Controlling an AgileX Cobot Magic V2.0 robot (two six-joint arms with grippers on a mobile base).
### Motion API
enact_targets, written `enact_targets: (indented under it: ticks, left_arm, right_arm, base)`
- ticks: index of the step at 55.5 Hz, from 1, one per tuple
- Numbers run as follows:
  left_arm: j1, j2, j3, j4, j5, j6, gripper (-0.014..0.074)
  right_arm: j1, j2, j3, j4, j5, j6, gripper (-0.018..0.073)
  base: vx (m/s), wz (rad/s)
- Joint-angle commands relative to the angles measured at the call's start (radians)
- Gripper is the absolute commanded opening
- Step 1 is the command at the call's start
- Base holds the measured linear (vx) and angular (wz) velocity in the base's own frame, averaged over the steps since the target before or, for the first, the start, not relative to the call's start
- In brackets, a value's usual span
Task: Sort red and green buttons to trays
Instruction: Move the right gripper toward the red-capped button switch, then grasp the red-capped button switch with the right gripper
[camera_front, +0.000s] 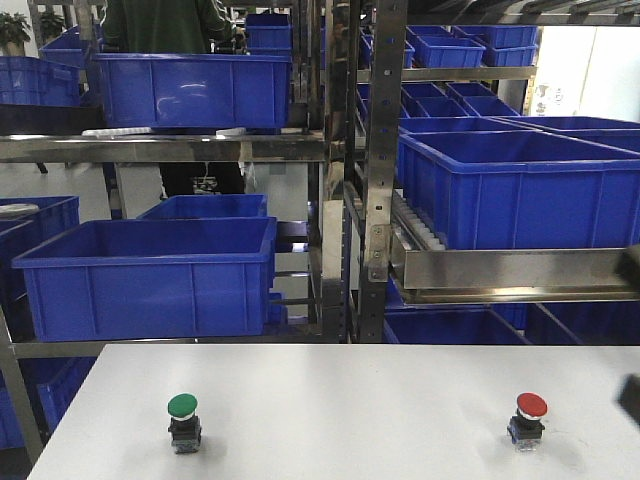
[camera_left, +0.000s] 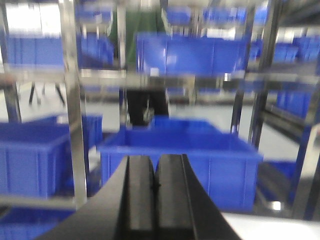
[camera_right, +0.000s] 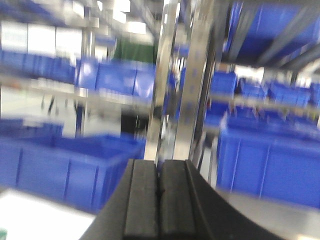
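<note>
A green button (camera_front: 183, 420) stands on the white table (camera_front: 350, 420) at the front left. A red button (camera_front: 529, 417) stands at the front right. In the left wrist view my left gripper (camera_left: 155, 165) is shut with its pads pressed together, empty, raised and pointing at the shelves. In the right wrist view my right gripper (camera_right: 159, 167) is also shut and empty, raised above the table. A dark blurred part of the right arm (camera_front: 630, 395) shows at the right edge of the front view. Only the green button is seen from the wrists, at the lower left edge of the right wrist view.
Metal racks (camera_front: 370, 200) with several blue bins stand behind the table: a large bin (camera_front: 150, 275) at back left, another (camera_front: 520, 190) on an inclined roller shelf at right. A person in green (camera_front: 165, 30) stands behind the racks.
</note>
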Motion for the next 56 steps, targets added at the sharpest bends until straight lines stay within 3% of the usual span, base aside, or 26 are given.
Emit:
enact_targets:
  ticks: [1,12,18,22,29,33,40,47,56]
  left_arm:
    - [-0.004,0.06,-0.04,0.018,-0.08,0.001,0.0005]
    - [-0.042,0.107,-0.04,0.035,-0.085,0.003,0.0071]
    - [-0.07,0.107,-0.04,0.098,-0.1,0.003,0.0174]
    - [-0.085,0.107,-0.04,0.126,-0.101,0.002,0.0258]
    - [-0.094,0.107,-0.039,0.126,-0.095,-0.009,0.0424]
    - [-0.094,0.107,-0.039,0.126,-0.09,-0.009,0.0486]
    - [-0.094,0.107,-0.039,0.118,-0.075,-0.009,0.0532]
    - [-0.094,0.107,-0.039,0.118,-0.076,-0.009,0.0531]
    - [-0.094,0.107,-0.039,0.118,-0.081,-0.009,0.0531]
  right_arm:
    - [0.002,0.067,-0.036,0.0,-0.085,-0.007,-0.0006]
    - [0.002,0.154,-0.036,0.003,-0.101,-0.004,0.0089]
    - [0.002,0.173,-0.036,0.038,-0.103,0.03,0.0251]
    - [0.002,0.188,-0.036,0.067,-0.121,0.045,0.0407]
    - [0.002,0.209,-0.036,0.098,-0.207,0.045,0.065]
    - [0.002,0.209,-0.036,0.108,-0.253,0.057,0.0727]
    - [-0.014,0.232,-0.032,0.161,-0.296,0.012,0.0724]
    - [-0.12,0.315,-0.019,0.26,-0.263,-0.099,0.0685]
    - [-0.221,0.439,0.096,0.277,-0.359,-0.11,0.0627]
  base:
    - [0.0,0.0]
    - [0.0,0.0]
    - [0.0,0.0]
    - [0.0,0.0]
    - [0.0,0.0]
    - [0.0,0.0]
    - [0.0,0.0]
    - [0.0,0.0]
    - [0.0,0.0]
